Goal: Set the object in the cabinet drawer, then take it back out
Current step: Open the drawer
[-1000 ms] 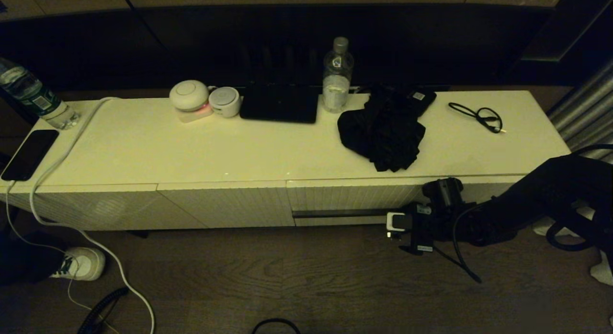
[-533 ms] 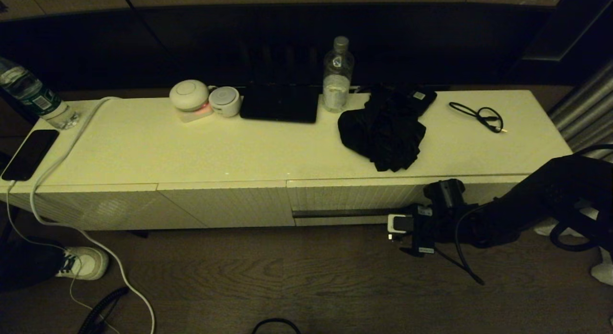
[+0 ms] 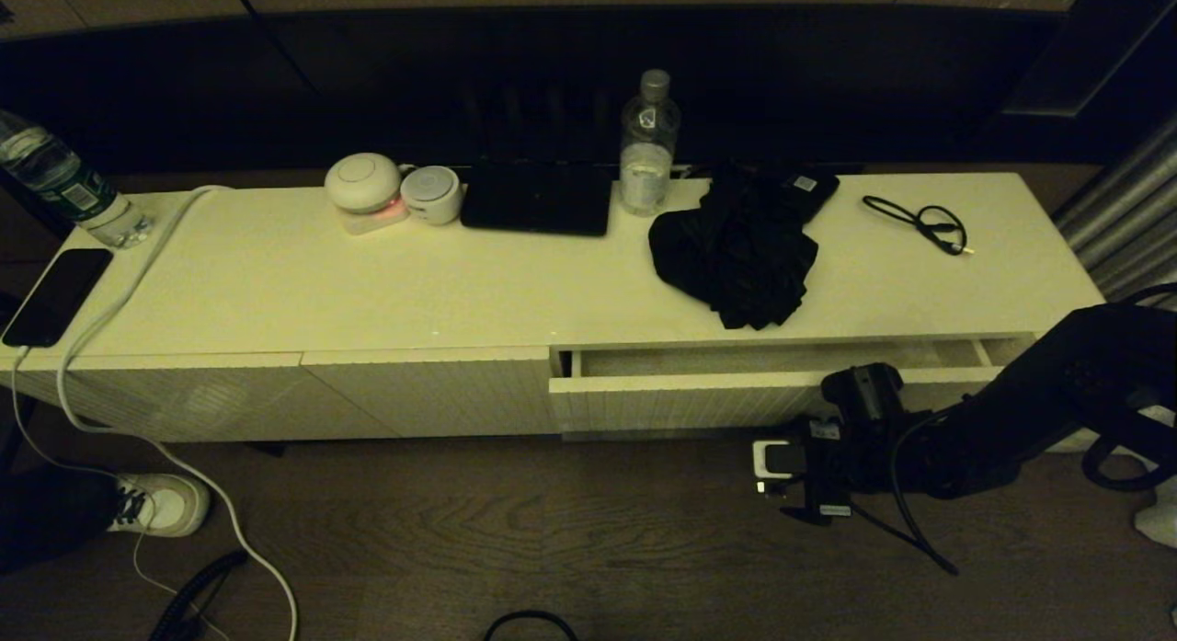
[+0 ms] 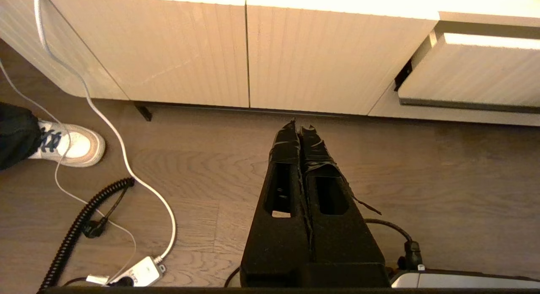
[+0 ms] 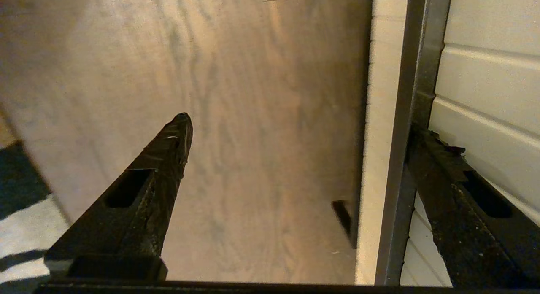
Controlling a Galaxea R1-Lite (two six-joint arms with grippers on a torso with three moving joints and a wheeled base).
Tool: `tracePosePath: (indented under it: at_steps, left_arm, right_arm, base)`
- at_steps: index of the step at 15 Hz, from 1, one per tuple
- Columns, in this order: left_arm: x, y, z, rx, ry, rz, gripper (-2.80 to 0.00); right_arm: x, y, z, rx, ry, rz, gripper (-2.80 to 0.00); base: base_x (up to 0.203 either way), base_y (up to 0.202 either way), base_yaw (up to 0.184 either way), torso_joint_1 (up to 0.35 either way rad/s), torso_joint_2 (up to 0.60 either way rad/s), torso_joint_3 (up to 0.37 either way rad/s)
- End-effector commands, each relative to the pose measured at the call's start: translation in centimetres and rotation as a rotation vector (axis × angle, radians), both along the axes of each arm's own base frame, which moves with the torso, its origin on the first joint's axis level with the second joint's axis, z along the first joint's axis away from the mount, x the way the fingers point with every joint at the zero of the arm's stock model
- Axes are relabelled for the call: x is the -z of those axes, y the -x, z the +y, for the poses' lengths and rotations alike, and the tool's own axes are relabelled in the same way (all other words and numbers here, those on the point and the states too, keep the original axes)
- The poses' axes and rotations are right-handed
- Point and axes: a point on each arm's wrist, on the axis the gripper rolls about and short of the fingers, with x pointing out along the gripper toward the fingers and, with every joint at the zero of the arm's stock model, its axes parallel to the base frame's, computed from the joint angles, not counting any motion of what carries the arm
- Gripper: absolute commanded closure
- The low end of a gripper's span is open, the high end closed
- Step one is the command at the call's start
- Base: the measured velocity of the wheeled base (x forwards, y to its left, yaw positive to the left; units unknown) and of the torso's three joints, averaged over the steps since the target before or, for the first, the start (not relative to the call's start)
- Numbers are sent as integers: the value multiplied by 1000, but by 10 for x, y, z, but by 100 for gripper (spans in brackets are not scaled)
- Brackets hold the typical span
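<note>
Centrally, the cabinet drawer (image 3: 680, 397) stands partly pulled out of the low cream cabinet (image 3: 276, 291), a strip of its pale interior showing below the cabinet top. The object (image 3: 731, 255), a black crumpled fabric bundle, lies on the cabinet top directly behind the drawer, just beside the water bottle (image 3: 648, 144) and against a small black device with a white label (image 3: 807, 188). A thin black cable (image 3: 919, 223) lies on the top well apart from the bundle, toward the cabinet's right end. The right gripper (image 5: 303, 138) sits at the drawer front's right portion with its fingers spread wide: one finger (image 5: 460, 192) lies against the dark handle strip (image 5: 405, 138) and ribbed front, the other (image 5: 156, 167) hangs free over the floor. The left gripper (image 4: 298, 127) hovers above the floor before the cabinet's closed ribbed panels (image 4: 236, 53), its fingers pressed together and holding nothing.
</note>
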Motion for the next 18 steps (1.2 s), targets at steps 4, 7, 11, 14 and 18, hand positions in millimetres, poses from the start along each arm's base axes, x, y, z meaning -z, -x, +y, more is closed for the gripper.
tracePosePath:
  at_steps: [4,7,11,14,18]
  left_arm:
    - [0,0,0,-1,1,-2,0]
    - [0,0,0,-1,1,-2,0]
    - [0,0,0,-1,1,-2,0]
    - [0,0,0,-1,1,-2,0]
    - [0,0,0,-1,1,-2,0]
  right_arm:
    - [1,35,-5,-11,18,71,-280]
    - [-25,52,-3,-26,8,28,-280]
    - [-69,97,-5,-31,-27,-44,-280]
    - [-116,142,-13,-41,-54,-135,0]
    - [-157,207,-30,-20,-9,-68,0]
  base:
    - [0,0,0,0,0,0]
    - [0,0,0,0,0,0]
    - [0,0,0,0,0,0]
    - [0,0,0,0,0,0]
    - [0,0,0,0,0,0]
